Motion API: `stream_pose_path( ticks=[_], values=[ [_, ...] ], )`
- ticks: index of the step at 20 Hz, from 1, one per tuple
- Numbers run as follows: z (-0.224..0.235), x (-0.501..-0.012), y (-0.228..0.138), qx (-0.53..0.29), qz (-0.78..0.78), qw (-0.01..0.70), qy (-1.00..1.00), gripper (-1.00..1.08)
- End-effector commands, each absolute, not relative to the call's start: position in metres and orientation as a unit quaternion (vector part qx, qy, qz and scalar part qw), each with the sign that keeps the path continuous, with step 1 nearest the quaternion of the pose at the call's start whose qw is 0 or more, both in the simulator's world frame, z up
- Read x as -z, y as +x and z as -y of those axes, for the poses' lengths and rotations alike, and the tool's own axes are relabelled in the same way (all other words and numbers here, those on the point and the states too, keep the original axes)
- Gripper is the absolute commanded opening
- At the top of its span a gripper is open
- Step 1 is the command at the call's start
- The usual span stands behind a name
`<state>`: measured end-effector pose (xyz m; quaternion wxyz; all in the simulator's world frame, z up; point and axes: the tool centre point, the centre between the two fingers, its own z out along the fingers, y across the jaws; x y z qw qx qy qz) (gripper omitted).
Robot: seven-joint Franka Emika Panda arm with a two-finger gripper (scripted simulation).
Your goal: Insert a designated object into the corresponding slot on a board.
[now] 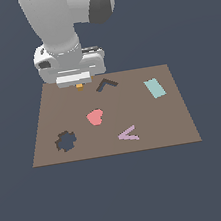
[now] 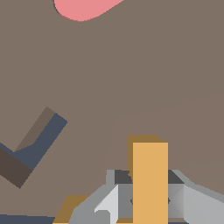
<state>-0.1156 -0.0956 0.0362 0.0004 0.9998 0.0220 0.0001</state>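
Observation:
In the wrist view my gripper (image 2: 148, 199) is shut on the orange L-shaped piece (image 2: 149, 175), one arm of it sticking out between the grey fingers (image 2: 109, 201). The exterior view shows only a sliver of the orange piece (image 1: 80, 86) under the hand, at the far edge of the brown board (image 1: 149, 121). The dark L-shaped slot (image 1: 106, 84) lies just to the exterior view's right of the gripper (image 1: 79, 83). In the wrist view the slot (image 2: 33, 148) is off to one side of the held piece, apart from it.
On the board sit a pink heart (image 1: 95, 117), a lilac V-shaped piece (image 1: 129, 134), a teal rectangle (image 1: 154, 88) and a dark gear-shaped cutout (image 1: 65, 141). The heart's edge (image 2: 83, 8) shows in the wrist view. The arm's large white links loom above the board's far edge.

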Motion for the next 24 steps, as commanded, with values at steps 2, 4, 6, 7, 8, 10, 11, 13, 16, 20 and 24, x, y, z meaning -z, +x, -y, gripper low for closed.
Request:
stream_pose_path(
  ticks=[2, 4, 6, 7, 8, 10, 11, 13, 16, 20, 24],
  values=[
    [0.082, -0.037, -0.117, 0.0, 0.03, 0.001, 1.0, -1.0],
    [0.073, -0.038, -0.117, 0.0, 0.063, 0.001, 0.998, -1.0],
    [0.065, -0.038, -0.117, 0.0, 0.094, 0.001, 0.996, -1.0],
    [0.061, -0.038, -0.116, 0.0, 0.108, 0.001, 0.994, -1.0],
    [0.057, -0.038, -0.116, 0.0, 0.122, 0.001, 0.992, -1.0],
    [0.05, -0.039, -0.115, 0.0, 0.149, 0.001, 0.989, -1.0],
    [0.047, -0.039, -0.114, 0.0, 0.161, 0.001, 0.987, -1.0],
    [0.041, -0.039, -0.112, 0.0, 0.183, 0.001, 0.983, -1.0],
    [0.033, -0.04, -0.11, 0.0, 0.213, 0.001, 0.977, -1.0],
    [0.025, -0.04, -0.106, 0.0, 0.244, 0.001, 0.97, -1.0],
    [0.02, -0.04, -0.103, 0.0, 0.266, 0.001, 0.964, -1.0]
  ],
)
